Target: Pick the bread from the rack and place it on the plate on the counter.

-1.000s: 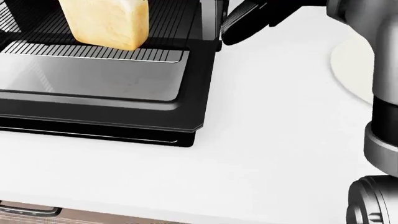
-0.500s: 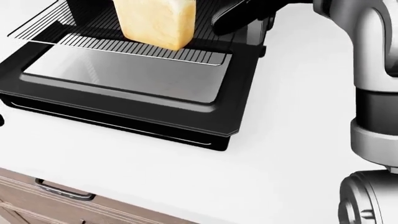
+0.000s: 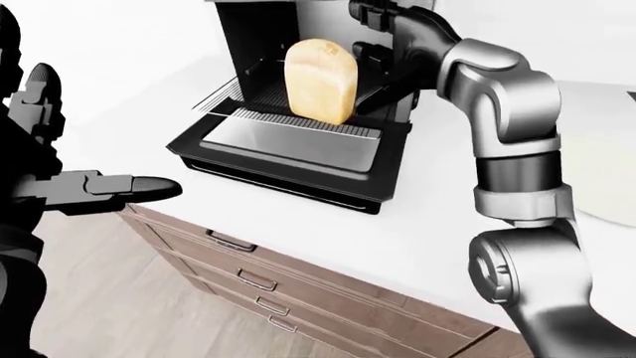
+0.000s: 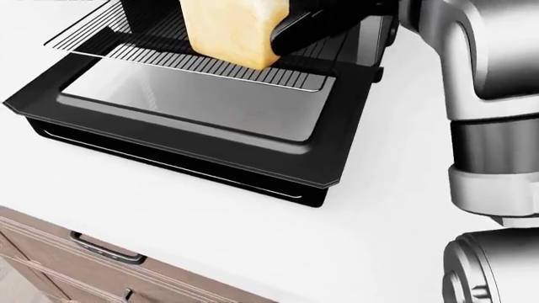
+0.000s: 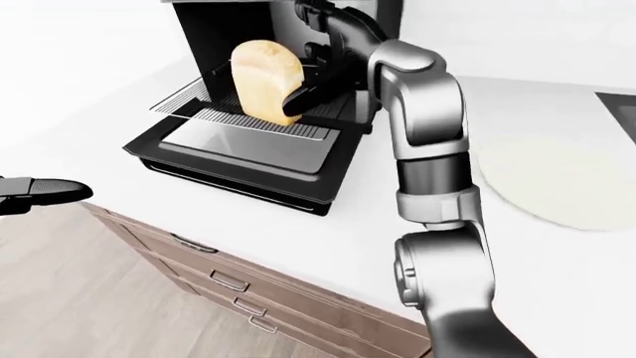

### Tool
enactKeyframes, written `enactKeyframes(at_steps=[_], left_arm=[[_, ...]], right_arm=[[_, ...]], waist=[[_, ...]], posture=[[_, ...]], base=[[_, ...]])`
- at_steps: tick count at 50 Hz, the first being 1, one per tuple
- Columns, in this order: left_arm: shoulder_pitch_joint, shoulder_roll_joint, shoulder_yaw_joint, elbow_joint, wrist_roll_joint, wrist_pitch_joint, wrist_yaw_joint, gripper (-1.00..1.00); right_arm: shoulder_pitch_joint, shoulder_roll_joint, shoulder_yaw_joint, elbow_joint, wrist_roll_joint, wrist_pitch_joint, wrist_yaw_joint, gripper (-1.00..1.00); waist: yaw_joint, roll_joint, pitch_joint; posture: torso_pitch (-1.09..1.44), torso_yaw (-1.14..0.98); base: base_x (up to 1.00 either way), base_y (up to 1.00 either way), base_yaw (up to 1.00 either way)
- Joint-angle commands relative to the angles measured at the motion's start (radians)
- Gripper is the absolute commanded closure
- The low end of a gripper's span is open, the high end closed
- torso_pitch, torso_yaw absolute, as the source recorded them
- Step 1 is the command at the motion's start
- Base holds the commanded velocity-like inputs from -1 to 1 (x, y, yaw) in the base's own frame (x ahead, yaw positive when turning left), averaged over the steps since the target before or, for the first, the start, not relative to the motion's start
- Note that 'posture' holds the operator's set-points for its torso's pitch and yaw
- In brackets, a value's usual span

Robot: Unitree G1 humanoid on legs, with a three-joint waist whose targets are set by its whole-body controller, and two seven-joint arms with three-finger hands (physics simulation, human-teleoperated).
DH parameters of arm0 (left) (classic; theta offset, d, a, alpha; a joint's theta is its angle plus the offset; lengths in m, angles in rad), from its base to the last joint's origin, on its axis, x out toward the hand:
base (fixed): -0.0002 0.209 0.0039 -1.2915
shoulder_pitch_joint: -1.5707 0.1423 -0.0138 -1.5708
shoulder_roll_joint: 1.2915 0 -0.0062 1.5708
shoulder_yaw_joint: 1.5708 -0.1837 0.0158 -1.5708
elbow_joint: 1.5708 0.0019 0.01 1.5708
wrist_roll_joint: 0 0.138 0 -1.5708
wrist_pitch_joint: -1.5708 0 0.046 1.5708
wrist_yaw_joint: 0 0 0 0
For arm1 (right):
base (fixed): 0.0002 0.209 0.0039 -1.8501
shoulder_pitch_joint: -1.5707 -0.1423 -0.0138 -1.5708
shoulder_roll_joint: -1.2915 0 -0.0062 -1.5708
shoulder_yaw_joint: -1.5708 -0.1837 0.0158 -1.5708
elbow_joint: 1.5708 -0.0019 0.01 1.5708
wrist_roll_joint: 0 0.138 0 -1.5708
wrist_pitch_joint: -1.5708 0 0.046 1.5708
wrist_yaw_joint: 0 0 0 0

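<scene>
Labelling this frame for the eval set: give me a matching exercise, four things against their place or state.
Things:
1. bread
2. plate
3. oven door
4. left robot hand

Places or states:
A. folded down flat on the counter
B. upright on the pulled-out rack
C. bare, on the counter at the right-eye view's right
D. open, off the counter's edge

Pairs: 1-B, 2-C, 3-A, 4-D

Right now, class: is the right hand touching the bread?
Touching. In the right-eye view a finger of the right hand lies against the bread, no gap showing.
</scene>
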Motion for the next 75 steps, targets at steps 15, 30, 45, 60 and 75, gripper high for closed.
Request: enactKeyframes(at_steps=[15,30,45,60,75], left_arm=[[-0.017,0.017,0.012,-0.008,0.008,-0.029,0.002,-1.00],[0.029,0.007,0.062,-0.047,0.001,-0.020,-0.024,-1.00],[-0.001,0.016,0.028,-0.014,0.010,-0.032,-0.006,-1.00],[-0.004,0.024,0.056,-0.045,-0.005,0.000,-0.011,-1.00],[0.027,0.015,0.075,-0.057,-0.009,-0.010,-0.022,-1.00]], right_arm=[[-0.061,0.014,-0.004,0.077,-0.040,-0.087,-0.028,-1.00],[-0.084,0.060,-0.001,0.213,-0.048,-0.168,-0.099,-1.00],[-0.122,0.067,0.004,0.310,-0.036,-0.218,-0.112,0.13],[-0.119,0.066,0.004,0.285,-0.034,-0.211,-0.115,1.00],[-0.067,0.071,0.004,0.035,0.009,-0.083,-0.127,1.00]], waist=[[0.005,0.007,-0.022],[0.006,0.011,-0.028],[0.020,0.002,-0.034],[0.027,-0.003,-0.031],[0.034,-0.004,-0.026]], posture=[[0.00,0.37],[0.00,0.37],[0.00,0.37],[0.00,0.37],[0.00,0.37]], base=[[0.00,0.00,0.00],[0.00,0.00,0.00],[0.00,0.00,0.00],[0.00,0.00,0.00],[0.00,0.00,0.00]])
